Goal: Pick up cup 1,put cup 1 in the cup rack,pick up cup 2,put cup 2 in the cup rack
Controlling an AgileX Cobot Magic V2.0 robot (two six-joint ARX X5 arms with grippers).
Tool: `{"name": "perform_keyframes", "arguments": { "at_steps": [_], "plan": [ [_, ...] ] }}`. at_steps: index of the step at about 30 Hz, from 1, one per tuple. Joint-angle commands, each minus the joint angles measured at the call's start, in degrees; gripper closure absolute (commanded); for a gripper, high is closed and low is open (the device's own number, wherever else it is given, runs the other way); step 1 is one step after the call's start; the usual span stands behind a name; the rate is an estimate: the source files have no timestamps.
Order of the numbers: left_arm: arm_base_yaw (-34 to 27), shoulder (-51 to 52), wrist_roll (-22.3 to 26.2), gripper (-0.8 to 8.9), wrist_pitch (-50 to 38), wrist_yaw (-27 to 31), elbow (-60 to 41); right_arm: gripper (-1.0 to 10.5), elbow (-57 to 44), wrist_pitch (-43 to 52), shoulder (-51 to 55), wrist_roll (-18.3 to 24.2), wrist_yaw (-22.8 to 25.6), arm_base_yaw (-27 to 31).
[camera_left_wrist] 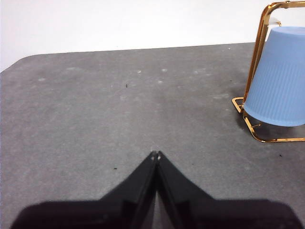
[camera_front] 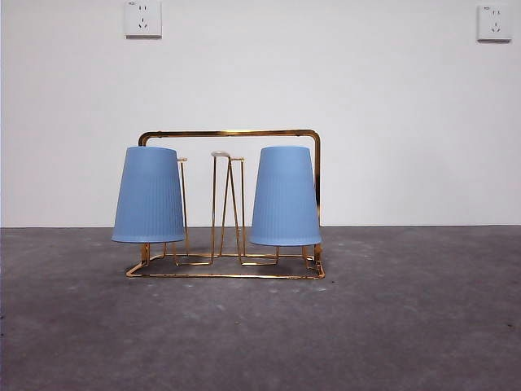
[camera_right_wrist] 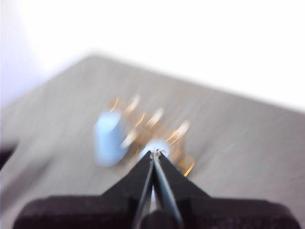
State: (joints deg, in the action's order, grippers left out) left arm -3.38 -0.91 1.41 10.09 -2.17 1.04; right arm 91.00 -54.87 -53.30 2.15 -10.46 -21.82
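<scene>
Two blue ribbed cups hang upside down on the gold wire cup rack (camera_front: 233, 133) in the front view: one cup (camera_front: 148, 195) at its left end, the other cup (camera_front: 284, 197) at its right end. The left wrist view shows one cup (camera_left_wrist: 280, 83) on the rack (camera_left_wrist: 261, 33) off to the side of my left gripper (camera_left_wrist: 155, 154), which is shut and empty, low over the table. My right gripper (camera_right_wrist: 155, 152) is shut and empty, high above the rack (camera_right_wrist: 157, 119); its view is blurred, with both cups (camera_right_wrist: 108, 136) below it.
The grey table top (camera_front: 407, 326) stretches around the rack. A white wall with two sockets (camera_front: 143, 18) stands behind. No arm shows in the front view.
</scene>
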Motion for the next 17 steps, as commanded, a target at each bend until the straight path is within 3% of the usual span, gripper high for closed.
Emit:
{"name": "perform_keyframes", "arguments": {
  "at_steps": [1, 3, 7, 17],
  "plan": [
    [-0.2, 0.0, -0.5, 8.14, -0.6, -0.2, -0.6, 9.4, -3.0, 2.3, 3.4, 1.3, -0.1, 7.3],
    [-0.2, 0.0, -0.5, 8.14, -0.6, -0.2, -0.6, 9.4, -7.6, 6.4, 7.8, 4.5, -0.1, 12.2],
    [-0.2, 0.0, -0.5, 8.14, -0.6, -0.2, -0.6, 9.4, -17.6, 15.2, 15.3, 7.1, -0.1, 16.3],
    [-0.2, 0.0, -0.5, 8.14, -0.6, -0.2, -0.6, 9.4, -48.2, 35.4, 30.8, 6.9, 0.0, 18.2]
  ]
}}
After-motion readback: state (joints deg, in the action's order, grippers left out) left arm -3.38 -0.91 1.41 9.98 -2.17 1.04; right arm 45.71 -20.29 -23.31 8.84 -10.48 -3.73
